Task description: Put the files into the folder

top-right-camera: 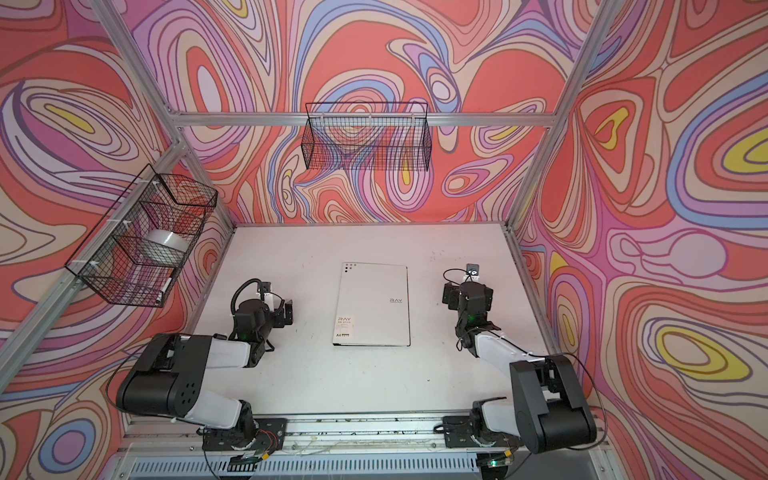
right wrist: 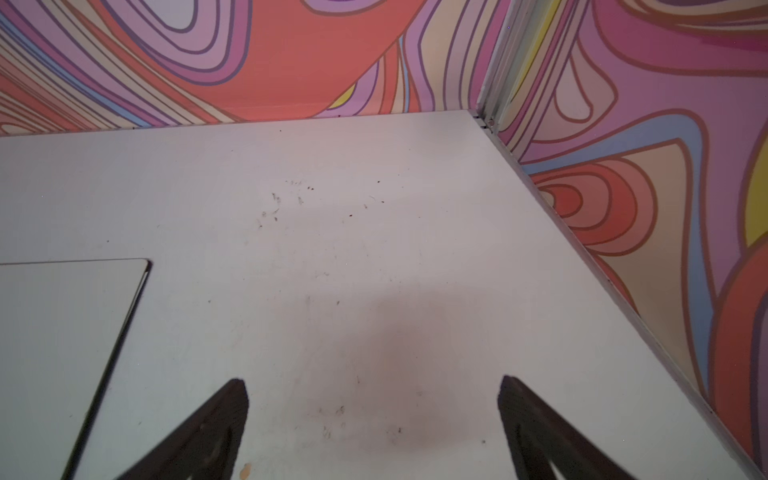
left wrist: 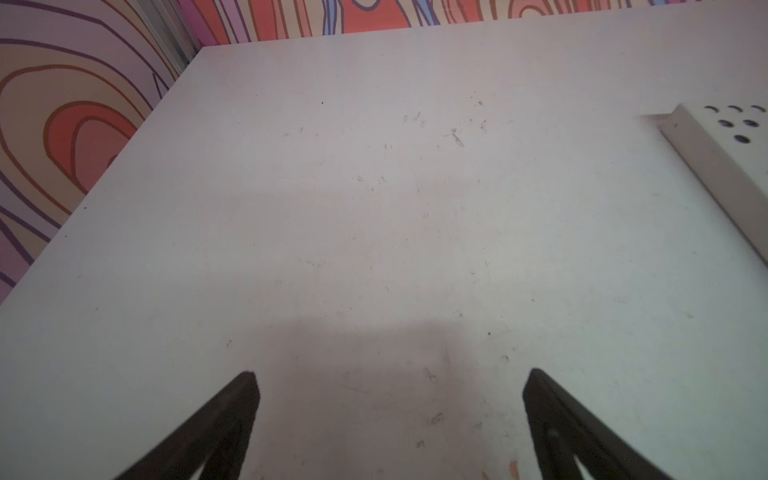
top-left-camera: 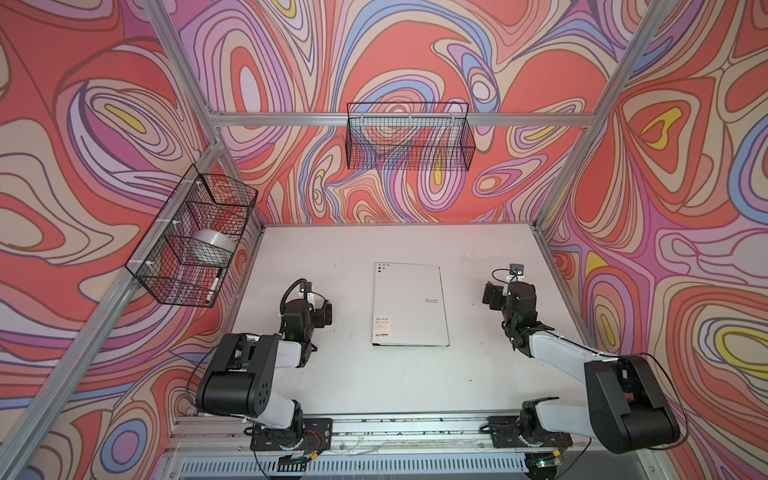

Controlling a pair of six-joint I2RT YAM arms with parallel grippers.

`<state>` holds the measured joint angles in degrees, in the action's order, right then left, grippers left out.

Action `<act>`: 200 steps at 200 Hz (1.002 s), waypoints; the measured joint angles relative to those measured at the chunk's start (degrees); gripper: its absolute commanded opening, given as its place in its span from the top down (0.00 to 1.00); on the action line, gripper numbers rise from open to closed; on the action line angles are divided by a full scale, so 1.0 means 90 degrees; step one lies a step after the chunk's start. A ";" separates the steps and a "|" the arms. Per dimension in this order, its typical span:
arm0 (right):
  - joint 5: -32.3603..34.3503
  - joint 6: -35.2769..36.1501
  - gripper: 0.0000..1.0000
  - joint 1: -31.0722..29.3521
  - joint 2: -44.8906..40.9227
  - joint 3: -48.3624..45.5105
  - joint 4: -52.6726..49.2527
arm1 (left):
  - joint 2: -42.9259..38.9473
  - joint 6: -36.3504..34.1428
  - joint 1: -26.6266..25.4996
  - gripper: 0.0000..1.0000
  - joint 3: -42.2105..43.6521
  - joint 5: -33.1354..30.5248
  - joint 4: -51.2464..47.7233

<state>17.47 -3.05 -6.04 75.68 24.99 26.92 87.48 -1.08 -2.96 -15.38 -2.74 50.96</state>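
Folder [top-left-camera: 409, 303] lies shut, lengthwise between left tool [left wrist: 390, 374] and right tool [right wrist: 374, 380], neither nearer; both tools gape wide, holding nothing

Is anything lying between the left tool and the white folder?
No. Only bare, scuffed table separates the open left tool from the closed folder. Both top views show this stretch, and the left wrist view shows it too.
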 measured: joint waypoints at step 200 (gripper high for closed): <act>-0.1547 -0.0010 0.01 0.0823 0.2545 0.0148 0.3264 | 0.0053 0.0007 0.0049 0.00 -0.0680 -0.0087 -0.0027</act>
<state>3.55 -3.14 1.37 98.59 26.33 56.29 87.96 -1.02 -2.52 -21.50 -3.53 50.72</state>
